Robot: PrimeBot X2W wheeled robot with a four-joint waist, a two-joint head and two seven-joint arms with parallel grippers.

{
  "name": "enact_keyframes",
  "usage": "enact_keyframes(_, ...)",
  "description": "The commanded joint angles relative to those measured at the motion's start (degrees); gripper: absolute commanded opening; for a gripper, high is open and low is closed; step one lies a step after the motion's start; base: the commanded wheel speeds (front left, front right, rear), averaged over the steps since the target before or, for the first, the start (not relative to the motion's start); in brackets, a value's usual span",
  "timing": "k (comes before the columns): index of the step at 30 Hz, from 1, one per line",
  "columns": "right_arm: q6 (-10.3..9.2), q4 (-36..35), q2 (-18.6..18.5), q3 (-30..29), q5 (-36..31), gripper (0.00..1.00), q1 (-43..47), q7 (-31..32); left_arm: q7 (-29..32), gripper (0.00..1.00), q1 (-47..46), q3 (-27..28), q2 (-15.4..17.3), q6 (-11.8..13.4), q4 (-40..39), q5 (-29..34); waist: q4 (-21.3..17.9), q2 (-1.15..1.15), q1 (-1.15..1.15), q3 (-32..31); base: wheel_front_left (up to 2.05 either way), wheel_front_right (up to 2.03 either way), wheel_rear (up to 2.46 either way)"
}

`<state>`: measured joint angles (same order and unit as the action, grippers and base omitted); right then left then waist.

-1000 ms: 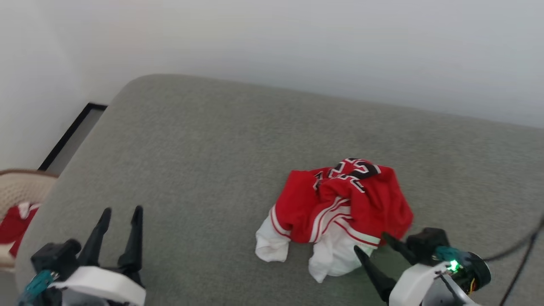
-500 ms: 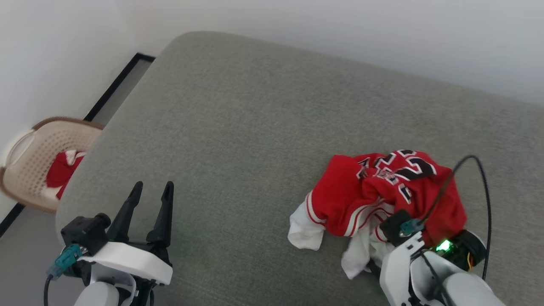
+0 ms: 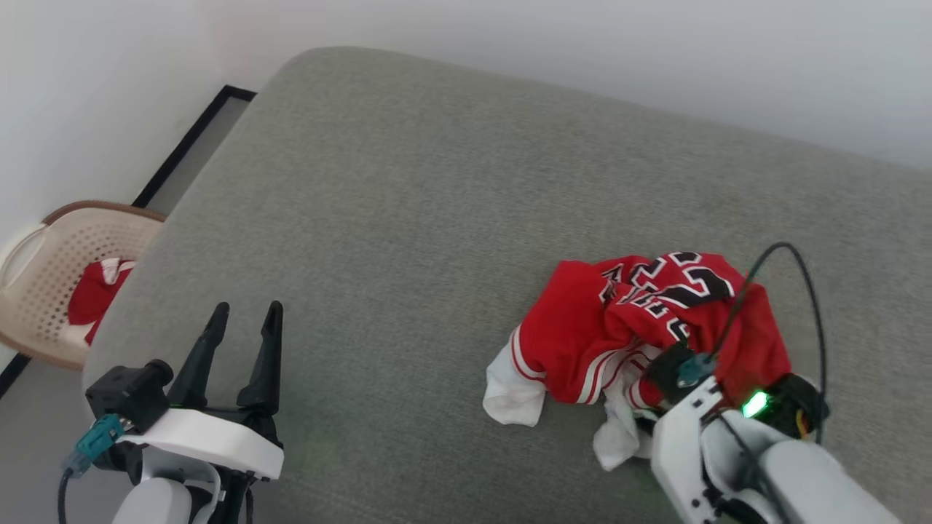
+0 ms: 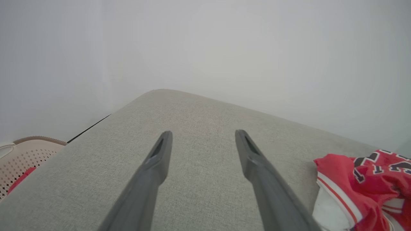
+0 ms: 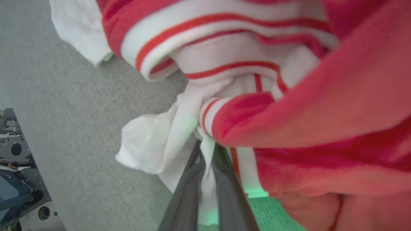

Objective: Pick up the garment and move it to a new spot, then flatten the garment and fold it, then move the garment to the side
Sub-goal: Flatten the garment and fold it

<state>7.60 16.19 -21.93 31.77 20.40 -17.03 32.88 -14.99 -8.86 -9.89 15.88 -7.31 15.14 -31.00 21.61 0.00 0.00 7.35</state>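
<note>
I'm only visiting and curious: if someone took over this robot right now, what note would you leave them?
Left gripper: open, empty, above the grey cushion.
Right gripper: shut on white fabric at the near edge of the garment.
Garment: crumpled on the cushion's right part, not yet lifted.
Done: grasp made.
Left: lift, move, flatten, fold, set aside.

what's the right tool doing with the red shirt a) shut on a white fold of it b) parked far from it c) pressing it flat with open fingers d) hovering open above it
a: the right wrist view shows the right tool pinched shut on white cloth of the garment.
</note>
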Motion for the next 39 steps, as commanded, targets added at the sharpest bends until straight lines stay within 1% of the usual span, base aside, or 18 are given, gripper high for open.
enact_keyframes(1,-0.20,-0.7,-1.8,-1.2,0.2,0.00,0.8,0.7,-0.3,1.00,0.6,0.3,0.2,-0.2,-0.3,0.0,-1.2,0.00,0.00,-0.4,0.00,0.00,0.00)
enact_keyframes(2,-0.20,-0.7,-1.8,-1.2,0.2,0.00,0.8,0.7,-0.3,1.00,0.6,0.3,0.2,-0.2,-0.3,0.0,-1.2,0.00,0.00,-0.4,0.00,0.00,0.00)
enact_keyframes(5,-0.14,-4.5,-2.9,-3.9,0.9,0.00,1.6,1.4,-0.3,1.00,0.9,0.6,0.6,-0.2,-0.6,0.0,-2.7,0.00,0.00,-0.7,0.00,0.00,0.00)
enact_keyframes(8,-0.14,-8.3,-5.1,-8.2,0.6,0.00,3.5,2.9,-0.3,1.00,1.1,0.9,0.9,-0.2,-1.0,0.1,-4.1,0.00,0.00,-0.9,0.00,0.00,0.00)
enact_keyframes(13,-0.14,-13.3,-7.7,-16.4,-0.5,0.00,8.0,5.5,-0.3,1.00,1.6,1.4,1.2,-0.2,-1.1,0.1,-6.1,0.00,0.00,-1.0,0.00,0.00,0.00)
enact_keyframes(16,-0.14,-14.5,-8.7,-21.0,-0.6,0.00,10.8,6.7,-0.3,1.00,1.3,1.2,1.3,-0.2,-1.1,0.1,-6.6,0.00,0.00,-0.8,0.00,0.00,0.00)
enact_keyframes(19,-0.14,-13.9,-9.6,-24.3,-1.1,0.00,13.0,7.4,-0.3,1.00,0.7,0.8,1.3,-0.2,-1.0,-0.1,-6.9,0.00,0.00,-0.6,0.00,0.00,0.00)
enact_keyframes(21,-0.14,-12.9,-8.3,-25.5,0.0,0.00,13.9,7.4,-0.3,1.00,0.3,0.3,1.6,-0.2,-0.7,-0.2,-7.0,0.00,0.00,-0.4,0.00,0.00,0.00)
enact_keyframes(22,-0.13,-12.3,-7.7,-25.9,0.4,0.04,14.0,7.2,-0.3,1.00,0.0,0.1,1.6,-0.2,-0.6,-0.3,-7.1,0.00,0.00,-0.4,0.00,0.00,0.00)
enact_keyframes(24,-0.14,-10.4,-7.6,-25.3,0.9,0.36,14.2,7.1,-0.3,1.00,-0.4,-0.5,1.8,-0.2,-0.4,-0.6,-7.2,0.00,0.00,-0.3,0.00,0.00,0.00)
enact_keyframes(25,-0.14,-9.4,-7.1,-25.1,1.3,0.87,13.9,6.7,-0.3,1.00,-0.6,-0.9,1.9,-0.2,-0.3,-0.8,-7.2,0.00,0.00,-0.2,0.00,0.00,0.00)
enact_keyframes(26,-0.14,-8.3,-6.7,-24.8,1.6,1.00,13.5,6.5,-0.3,1.00,-0.8,-1.4,2.1,-0.2,-0.1,-1.0,-7.3,0.00,0.00,-0.2,0.00,0.00,0.00)
enact_keyframes(29,-0.13,-6.4,-5.9,-23.8,2.3,1.00,12.3,5.6,-0.3,1.00,-2.0,-3.4,3.2,-0.2,0.2,-1.9,-7.5,0.00,0.00,-0.5,0.00,0.00,0.00)
enact_keyframes(32,-0.14,-6.3,-5.5,-23.3,2.7,1.00,11.8,6.0,1.1,1.00,-3.3,-6.2,4.6,-0.2,0.4,-3.5,-8.1,0.00,0.00,-1.0,0.00,0.00,0.00)
enact_keyframes(36,-0.13,-8.9,-4.5,-23.8,3.8,1.00,11.8,5.7,4.4,1.00,-5.5,-9.6,7.2,-0.2,-0.8,-6.2,-9.6,0.00,0.00,-1.9,0.00,0.00,0.00)
enact_keyframes(39,-0.13,-12.2,-3.1,-25.3,4.6,1.00,12.8,4.4,7.8,1.00,-7.1,-12.4,9.5,-0.2,-1.7,-7.5,-11.2,0.00,0.00,-2.5,0.00,0.00,0.00)
